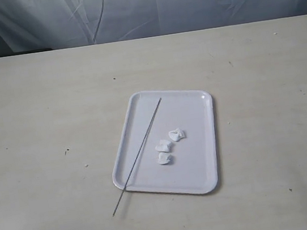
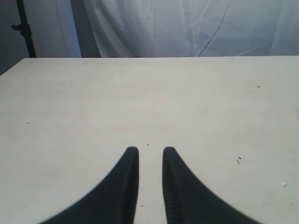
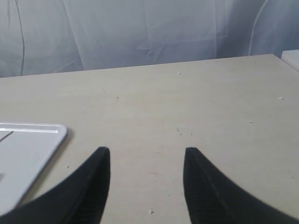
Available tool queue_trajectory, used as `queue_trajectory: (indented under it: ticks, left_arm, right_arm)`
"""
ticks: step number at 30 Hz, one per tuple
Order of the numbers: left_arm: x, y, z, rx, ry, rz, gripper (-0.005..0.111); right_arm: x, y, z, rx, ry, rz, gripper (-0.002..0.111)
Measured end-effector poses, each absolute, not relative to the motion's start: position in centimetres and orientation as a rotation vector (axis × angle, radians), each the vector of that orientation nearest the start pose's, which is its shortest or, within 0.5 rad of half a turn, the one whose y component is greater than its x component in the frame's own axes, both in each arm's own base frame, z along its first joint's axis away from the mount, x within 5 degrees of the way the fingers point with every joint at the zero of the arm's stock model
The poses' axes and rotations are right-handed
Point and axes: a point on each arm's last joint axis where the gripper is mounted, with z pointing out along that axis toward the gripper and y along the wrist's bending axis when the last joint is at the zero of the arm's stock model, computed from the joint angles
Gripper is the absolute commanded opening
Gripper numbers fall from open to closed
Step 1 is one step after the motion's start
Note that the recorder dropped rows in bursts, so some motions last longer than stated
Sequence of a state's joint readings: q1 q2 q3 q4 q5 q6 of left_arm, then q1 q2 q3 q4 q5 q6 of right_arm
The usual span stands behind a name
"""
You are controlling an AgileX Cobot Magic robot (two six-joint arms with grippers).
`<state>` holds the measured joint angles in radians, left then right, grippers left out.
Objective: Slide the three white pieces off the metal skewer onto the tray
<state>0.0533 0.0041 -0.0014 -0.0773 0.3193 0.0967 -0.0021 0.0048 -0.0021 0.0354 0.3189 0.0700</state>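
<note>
Pale table [image 1: 38, 108], white tray [image 1: 195, 143], draped backdrop [image 1: 183, 2]

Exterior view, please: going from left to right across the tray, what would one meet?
metal skewer → three white pieces, clustered together → tray, its right rim

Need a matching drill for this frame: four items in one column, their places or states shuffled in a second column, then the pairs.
Column 1
1. three white pieces
2. metal skewer
3. tray
4. right gripper

Column 2
A. rests flat on the table, carrying other things
B. lies slanted, one end past the tray's rim
C. loose on the tray, beside the rod, not threaded on it
D. open, holding nothing

Pairs: 1-C, 2-B, 3-A, 4-D
</note>
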Motion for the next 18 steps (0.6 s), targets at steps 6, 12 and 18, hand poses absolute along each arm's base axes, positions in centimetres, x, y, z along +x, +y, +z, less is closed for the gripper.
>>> queue_trajectory:
  ticks: [6,12,18]
  left_arm:
    - [5.42,-0.06,18.46,0.076,1.804,0.051,0.019]
    - [5.42,0.0,18.46,0.056,1.805,0.044,0.019]
    - [5.42,0.02,18.46,0.01,1.806,0.012,0.019]
  right_arm:
    - [5.42,0.09,18.47,0.035,1.807,0.041,0.047]
    - [5.42,0.09,18.47,-0.02,1.807,-0.003,0.047]
    - [5.42,0.1,18.47,-0.029,1.807,-0.007,0.047]
